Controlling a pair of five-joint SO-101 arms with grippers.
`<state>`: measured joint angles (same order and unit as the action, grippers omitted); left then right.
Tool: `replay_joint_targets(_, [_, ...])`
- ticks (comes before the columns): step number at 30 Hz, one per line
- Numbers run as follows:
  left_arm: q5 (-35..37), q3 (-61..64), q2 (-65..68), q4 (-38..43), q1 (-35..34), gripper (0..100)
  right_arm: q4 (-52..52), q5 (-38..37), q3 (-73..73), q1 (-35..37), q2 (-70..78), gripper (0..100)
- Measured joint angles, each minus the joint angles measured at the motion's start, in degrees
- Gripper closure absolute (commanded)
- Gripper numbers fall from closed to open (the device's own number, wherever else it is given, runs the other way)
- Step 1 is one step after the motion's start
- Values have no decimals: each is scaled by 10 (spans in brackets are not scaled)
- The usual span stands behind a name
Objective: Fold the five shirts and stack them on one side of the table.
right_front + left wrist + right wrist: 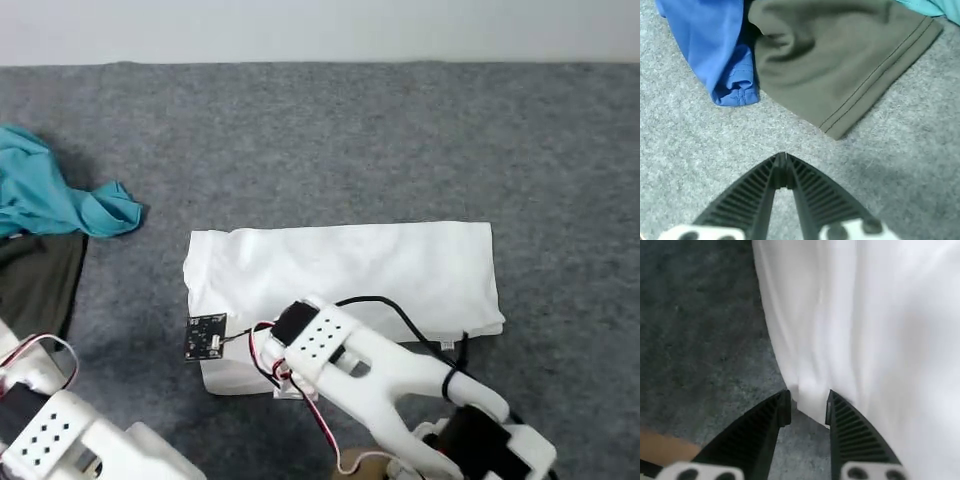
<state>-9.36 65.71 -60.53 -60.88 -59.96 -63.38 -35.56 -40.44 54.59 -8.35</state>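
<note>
the white shirt (350, 275) lay in the middle of the high view, folded into a wide band on the grey table (400, 140), its long edges running left to right. the right arm (380, 385) came up from the lower right of the frame and crossed the shirt's near edge, with a small circuit board (205, 337) sticking out beside the shirt's lower left corner. in the right wrist view the right gripper (807, 407) stood at that near edge with a bunched fold of white cloth between its two open black ribbed fingers (850, 430), so it was not yet grasping the shirt's hem, and grey table surface showed beside the cloth.

at the left edge of the high view a crumpled teal shirt (50, 195) lay in the upper part, with an olive shirt (40, 285) just below it and touching it. the left arm (60, 440) sat in the lower left corner. in the left wrist view the left gripper (785, 161) was clenched, its fingertips meeting in a point with nothing between them, above bare table and apart from the cloth. ahead of it lay the olive shirt's stitched hem, and a blue shirt (705, 45) lay bunched against the olive one.
</note>
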Motion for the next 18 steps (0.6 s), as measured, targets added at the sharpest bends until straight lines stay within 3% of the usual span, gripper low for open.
replay_joint_targets(18, [0, 0, 0, 0, -5, 997, 25, -1, 50, 0, 107, 882])
